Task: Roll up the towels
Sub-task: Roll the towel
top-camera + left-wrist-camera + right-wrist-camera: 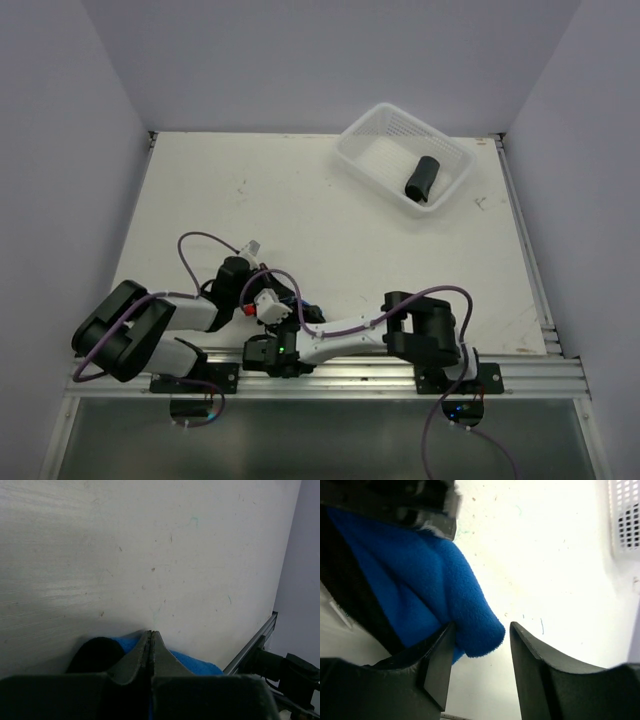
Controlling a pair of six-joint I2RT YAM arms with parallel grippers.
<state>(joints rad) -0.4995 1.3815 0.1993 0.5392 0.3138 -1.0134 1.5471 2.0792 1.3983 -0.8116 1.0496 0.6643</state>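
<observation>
Inside the white perforated plastic basket (372, 178) I see the dark purple-and-black towel (422, 178), a short roll lying on the basket floor. Well apart from the basket, at the worktop's opposite edge by the arm bases, both hands crowd around the bright blue fleece towel with black edging (435, 580).

My right hand (481, 625) has its jaws apart. The rounded end of the blue towel pokes between them, touching one finger (437, 665) and clear of the other (535, 655).

My left hand (151, 632) has its jaws pressed together, tip to tip. Blue cloth and its black edge show just under them, but I cannot tell whether any cloth is pinched.

Between the basket and the hands, the white worktop (300, 200) carries small scuffs and specks.
</observation>
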